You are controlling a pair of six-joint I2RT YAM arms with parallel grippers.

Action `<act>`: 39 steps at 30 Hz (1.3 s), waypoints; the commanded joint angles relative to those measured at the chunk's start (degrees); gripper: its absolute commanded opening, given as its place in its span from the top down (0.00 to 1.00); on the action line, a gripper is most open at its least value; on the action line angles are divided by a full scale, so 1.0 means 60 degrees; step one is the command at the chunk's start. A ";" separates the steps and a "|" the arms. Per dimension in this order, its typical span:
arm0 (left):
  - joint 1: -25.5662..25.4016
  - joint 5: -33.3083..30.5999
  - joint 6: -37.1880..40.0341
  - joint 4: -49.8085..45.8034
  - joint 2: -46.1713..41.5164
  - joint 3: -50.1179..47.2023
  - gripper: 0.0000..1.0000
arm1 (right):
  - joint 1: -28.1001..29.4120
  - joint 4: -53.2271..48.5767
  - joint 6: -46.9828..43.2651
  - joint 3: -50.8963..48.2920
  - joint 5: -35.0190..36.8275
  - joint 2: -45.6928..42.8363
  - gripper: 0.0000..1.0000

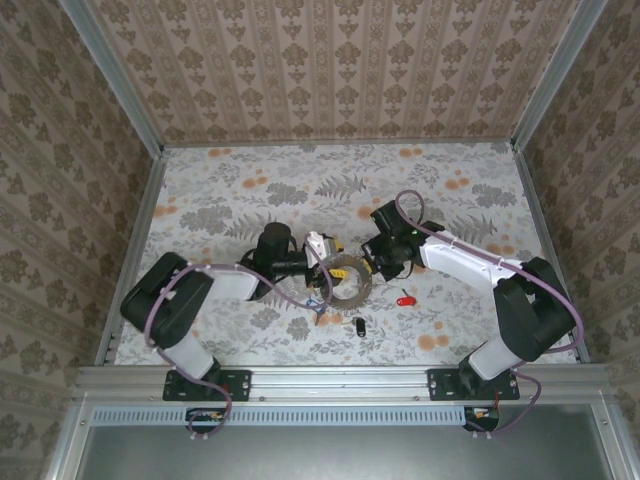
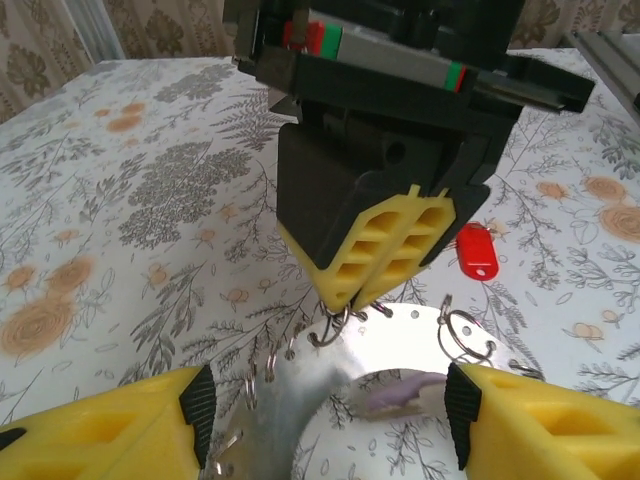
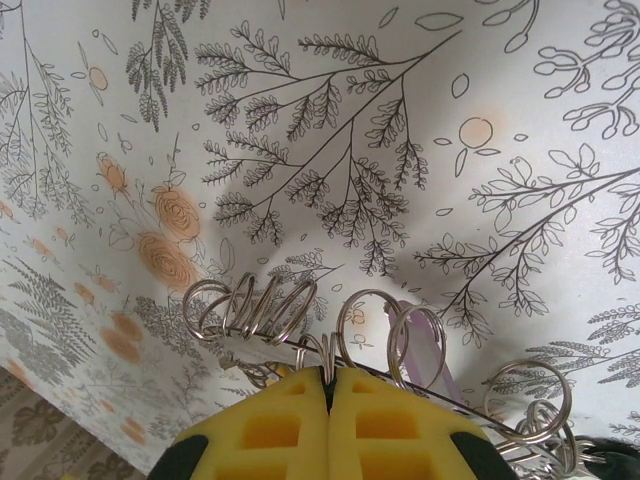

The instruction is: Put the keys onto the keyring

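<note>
Floral-printed tabletop [image 1: 220, 200] carries a red key [image 1: 404, 298] and a black key [image 1: 359, 327], both lying loose and apart from the keyring [image 2: 400, 345], a silvery band hung with small wire loops. At its rim the right gripper [image 3: 328, 385] is pinched closed on one loop, while the left gripper [image 2: 330, 405] is spread wide, its fingers [image 2: 120, 420] flanking the band without gripping it

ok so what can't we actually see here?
Left wrist: the near side of the keyring; cut off by the bottom edge.
Right wrist: which split ring the right gripper pinches; its own fingertips hide it.
Top external: black key too small for detail.
</note>
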 commanded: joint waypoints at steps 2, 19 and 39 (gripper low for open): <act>-0.0062 0.0283 -0.0124 0.2655 0.0965 0.0153 0.44 | -0.0117 0.0421 0.0682 -0.0271 -0.0206 -0.0095 1.00; -0.0867 -0.0805 0.0451 0.2797 0.2353 0.0517 0.60 | -0.0413 0.1023 0.1671 -0.0616 -0.0539 -0.0292 1.00; -0.1354 -0.2443 -0.0144 0.3676 0.3366 0.1119 0.69 | -0.0370 0.1064 0.2037 -0.0884 -0.0655 -0.0573 1.00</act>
